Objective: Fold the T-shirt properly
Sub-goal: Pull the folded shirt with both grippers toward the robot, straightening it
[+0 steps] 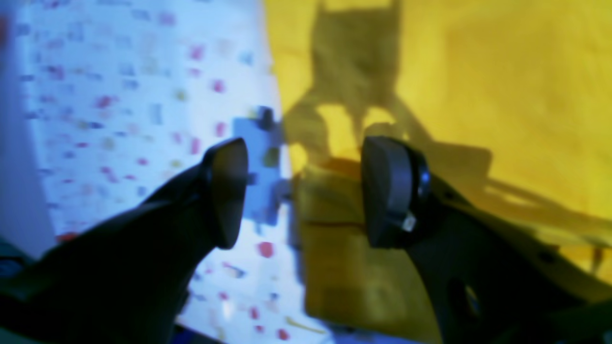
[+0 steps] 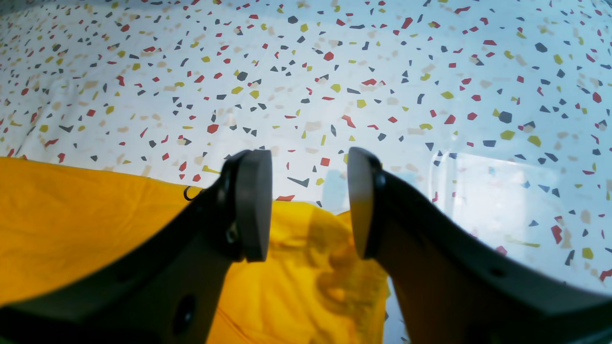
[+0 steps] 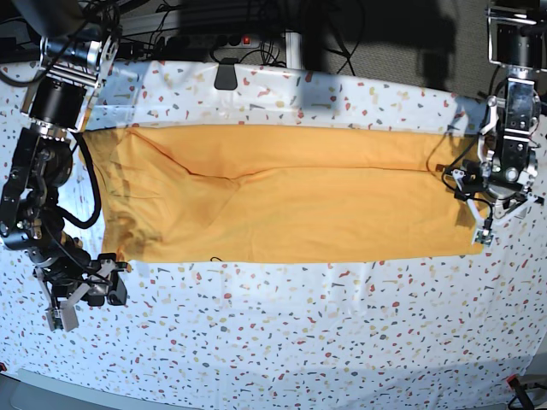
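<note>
The left gripper [image 1: 306, 191] stands partly open and empty, one finger over the speckled tablecloth [image 1: 143, 119], the other over yellow cloth, hanging above the edge of the T-shirt [image 1: 502, 95]; this wrist view is blurred, so whether a fingertip brushes the fabric cannot be told. In the base view this gripper [image 3: 484, 224] sits at the shirt's right end, near the fold edge.

The right gripper [image 2: 310, 203] is parted too, with nothing between its fingers, poised over a rumpled corner of the T-shirt [image 2: 71, 215] where the cloth meets the tablecloth [image 2: 334, 71]. From the base view it [image 3: 84, 295] hangs just beyond the shirt's lower left corner, over the bare cover.

One T-shirt [image 3: 282, 205] lies on the table [image 3: 299, 342], folded lengthwise into a long orange-yellow band running left to right between the two arms, a diagonal crease showing toward its left half. Cables and a black clip [image 3: 226, 75] sit along the far edge of the table.
</note>
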Robot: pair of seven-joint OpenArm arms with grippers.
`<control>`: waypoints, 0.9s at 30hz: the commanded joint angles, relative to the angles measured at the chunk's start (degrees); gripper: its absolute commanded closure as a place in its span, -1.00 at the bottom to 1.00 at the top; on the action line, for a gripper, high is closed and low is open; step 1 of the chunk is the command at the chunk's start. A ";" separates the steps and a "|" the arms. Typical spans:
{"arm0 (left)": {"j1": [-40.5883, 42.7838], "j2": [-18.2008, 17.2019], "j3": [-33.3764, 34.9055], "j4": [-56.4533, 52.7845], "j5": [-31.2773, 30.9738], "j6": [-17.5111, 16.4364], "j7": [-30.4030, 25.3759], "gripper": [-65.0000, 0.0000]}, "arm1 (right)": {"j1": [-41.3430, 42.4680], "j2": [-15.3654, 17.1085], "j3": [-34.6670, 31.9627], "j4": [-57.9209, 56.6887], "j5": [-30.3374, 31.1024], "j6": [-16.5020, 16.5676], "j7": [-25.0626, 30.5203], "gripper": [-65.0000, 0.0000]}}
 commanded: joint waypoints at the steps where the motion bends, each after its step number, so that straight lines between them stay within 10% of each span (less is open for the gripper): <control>1: -1.07 -0.79 -0.33 1.62 1.14 0.61 0.13 -0.13 | 1.70 0.81 0.13 1.05 0.70 0.56 1.31 0.20; 18: -1.09 -0.79 -0.33 2.45 8.66 1.29 9.88 -0.13 | 1.70 0.81 0.13 1.05 0.72 0.56 1.31 0.20; 24: -1.09 -0.81 -0.33 2.45 18.95 17.44 4.74 -0.13 | 1.70 0.79 0.13 1.05 0.72 0.56 1.31 0.20; 27: -1.07 -0.76 -0.33 2.45 19.21 19.02 3.78 -0.13 | 1.70 0.79 0.13 1.05 0.72 0.56 1.31 0.20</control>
